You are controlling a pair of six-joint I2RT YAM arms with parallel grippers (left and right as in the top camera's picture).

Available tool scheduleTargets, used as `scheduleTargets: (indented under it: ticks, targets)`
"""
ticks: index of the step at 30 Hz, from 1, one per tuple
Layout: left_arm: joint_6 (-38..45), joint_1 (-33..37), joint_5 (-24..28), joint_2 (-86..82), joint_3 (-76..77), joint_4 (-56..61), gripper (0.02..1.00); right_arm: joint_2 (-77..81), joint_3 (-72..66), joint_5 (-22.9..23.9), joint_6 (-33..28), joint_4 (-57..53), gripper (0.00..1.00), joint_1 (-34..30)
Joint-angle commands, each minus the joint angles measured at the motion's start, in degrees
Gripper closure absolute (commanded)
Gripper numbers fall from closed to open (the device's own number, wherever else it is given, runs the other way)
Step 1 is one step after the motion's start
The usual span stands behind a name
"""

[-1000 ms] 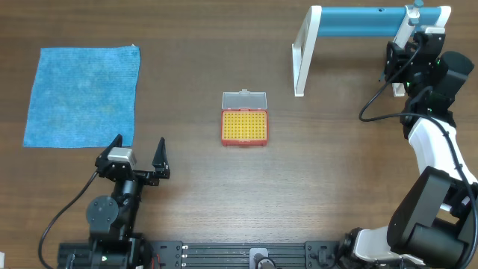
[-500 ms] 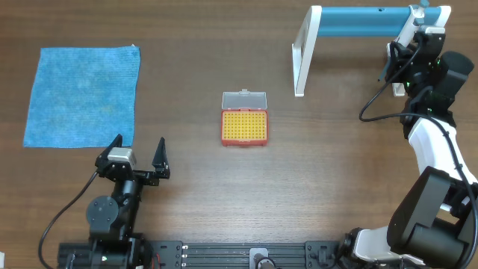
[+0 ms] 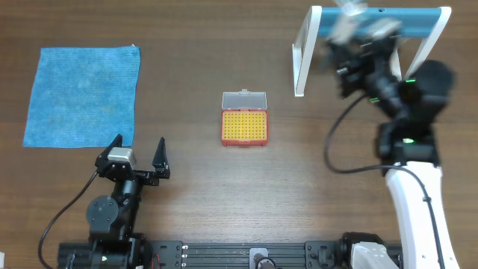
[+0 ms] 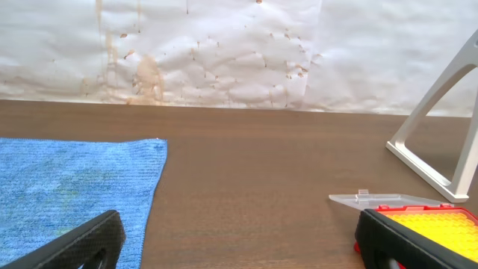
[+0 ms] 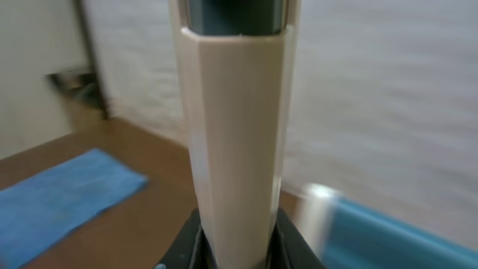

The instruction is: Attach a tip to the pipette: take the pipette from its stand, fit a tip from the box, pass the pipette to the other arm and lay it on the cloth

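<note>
My right gripper (image 3: 358,54) is lifted in front of the stand (image 3: 373,22) and is shut on the white pipette (image 5: 235,142), which stands upright between its fingers. The pipette (image 3: 348,25) shows blurred in the top view. The tip box (image 3: 244,127), red with yellow tips and its clear lid open, sits mid-table, to the left of the right gripper. The blue cloth (image 3: 82,96) lies flat at the far left. My left gripper (image 3: 138,160) rests open near the front left, just below the cloth's corner, with nothing in it.
The stand is a white frame with a blue top bar at the back right; its white foot (image 4: 437,146) shows in the left wrist view beyond the tip box (image 4: 429,228). A pale wall (image 4: 224,52) bounds the table's far edge. Bare wood lies between the cloth (image 4: 67,187) and the box.
The right arm has swung left from the stand's right end, carrying the pipette off it, and now blurs in front of the stand's middle. The left arm has not moved.
</note>
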Motion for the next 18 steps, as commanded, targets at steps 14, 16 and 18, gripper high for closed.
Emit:
scheduleTargets:
  ticks: [14, 16, 18]
  targets:
    - [0.8, -0.3, -0.5, -0.2, -0.1, -0.3, 0.020, 23.9, -20.5, 8.9, 0.9, 46.7, 0.923, 28.4]
    - [0.8, -0.3, -0.5, -0.2, -0.1, -0.3, 0.020, 23.9, -21.0, 8.7, 0.9, 46.6, 0.921, 28.0]
    - [0.8, -0.3, -0.5, -0.2, -0.1, -0.3, 0.020, 23.9, -22.1, 8.7, 0.9, 46.6, 0.923, 28.0]
